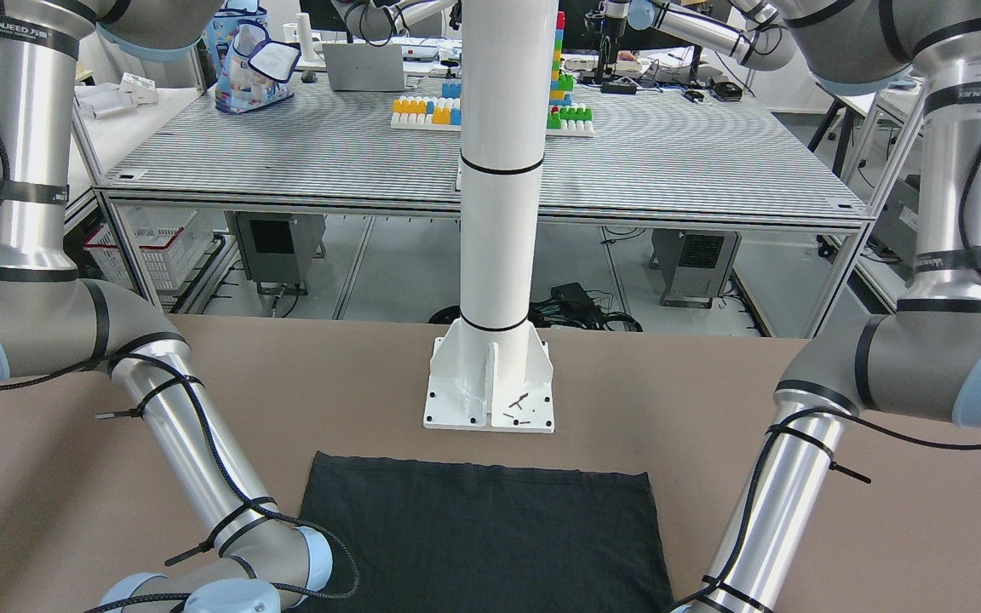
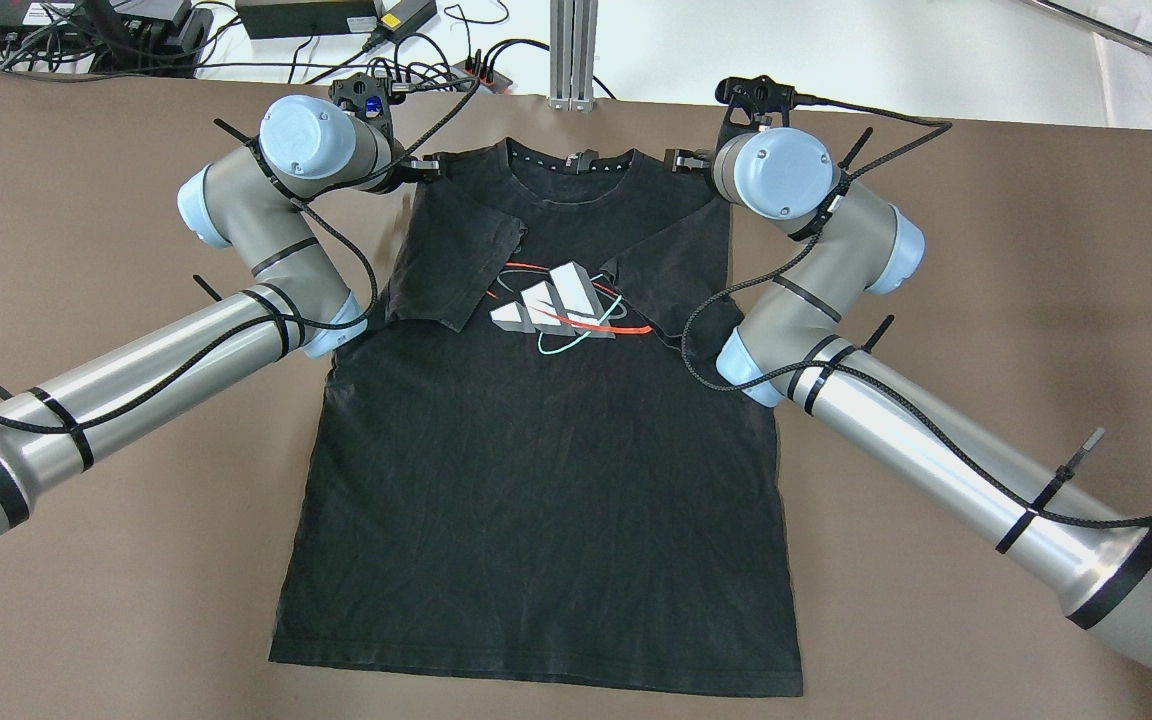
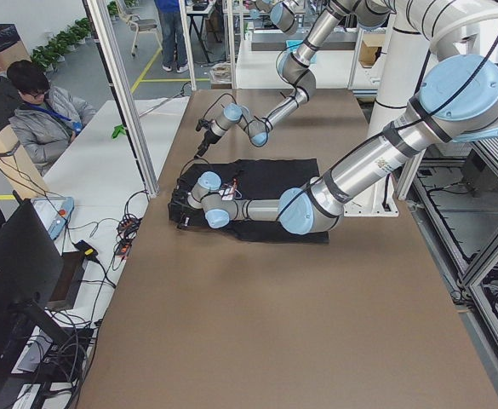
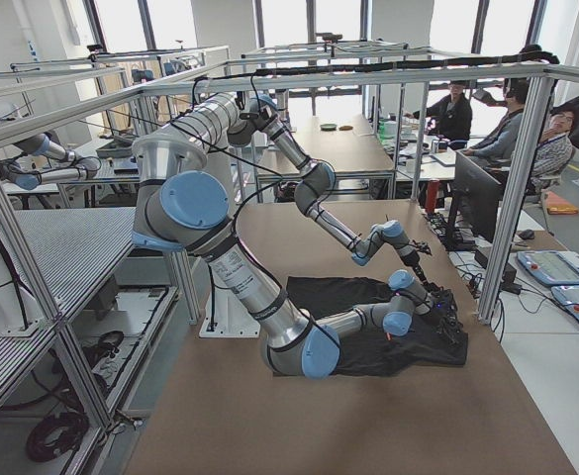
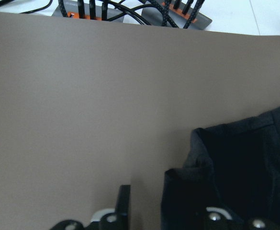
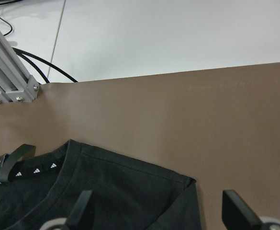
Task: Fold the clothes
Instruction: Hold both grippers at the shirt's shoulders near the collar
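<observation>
A black T-shirt (image 2: 536, 480) with a white, red and green chest logo (image 2: 561, 310) lies flat on the brown table (image 2: 986, 300), collar at the far edge and both short sleeves folded in over the chest. Its hem shows in the front-facing view (image 1: 482, 528). My left gripper (image 2: 426, 166) is low at the shirt's left shoulder; its wrist view shows the jaws apart with the shoulder corner (image 5: 197, 163) between them. My right gripper (image 2: 684, 159) is held up over the right shoulder, fingers (image 6: 84, 207) spread wide on either side of that shoulder corner (image 6: 180, 184).
The white pillar's base plate (image 1: 490, 387) stands just behind the hem. Power strips and cables (image 2: 336, 15) and an aluminium post (image 2: 573, 50) lie beyond the table's far edge. A seated operator (image 3: 40, 111) is at that side.
</observation>
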Motion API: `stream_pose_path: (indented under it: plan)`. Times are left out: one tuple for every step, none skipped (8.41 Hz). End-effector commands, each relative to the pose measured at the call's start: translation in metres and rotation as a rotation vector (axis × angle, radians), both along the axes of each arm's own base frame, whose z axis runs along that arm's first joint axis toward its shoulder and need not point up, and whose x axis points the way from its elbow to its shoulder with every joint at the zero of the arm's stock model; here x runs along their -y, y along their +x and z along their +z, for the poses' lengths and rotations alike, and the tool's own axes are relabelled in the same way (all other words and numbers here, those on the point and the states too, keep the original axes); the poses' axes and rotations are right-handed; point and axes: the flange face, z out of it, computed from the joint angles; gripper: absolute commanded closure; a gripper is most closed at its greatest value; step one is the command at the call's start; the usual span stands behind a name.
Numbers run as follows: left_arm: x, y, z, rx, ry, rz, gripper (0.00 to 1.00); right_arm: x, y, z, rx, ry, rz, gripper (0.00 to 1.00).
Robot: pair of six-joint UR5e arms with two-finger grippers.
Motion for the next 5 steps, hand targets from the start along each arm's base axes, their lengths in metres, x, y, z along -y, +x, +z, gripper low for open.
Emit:
stream_pose_path:
  plan:
    - [0.003,0.004,-0.014,-0.007,0.008,0.0,0.52,0.0,0.0,0.001,-0.002,0.0,0.002,0.06]
    - [0.002,0.006,-0.014,-0.006,0.007,0.001,0.52,0.0,0.001,0.002,-0.003,-0.001,0.002,0.06]
    - [-0.002,0.012,-0.014,-0.004,0.009,0.005,0.52,0.0,0.001,0.004,-0.005,-0.002,0.004,0.06]
    - [-0.002,0.013,-0.014,-0.003,0.009,0.005,0.52,0.0,0.001,0.004,-0.006,-0.001,0.006,0.06]
    - [-0.003,0.014,-0.014,-0.003,0.01,0.006,0.52,0.0,0.001,0.004,-0.009,0.002,0.012,0.06]
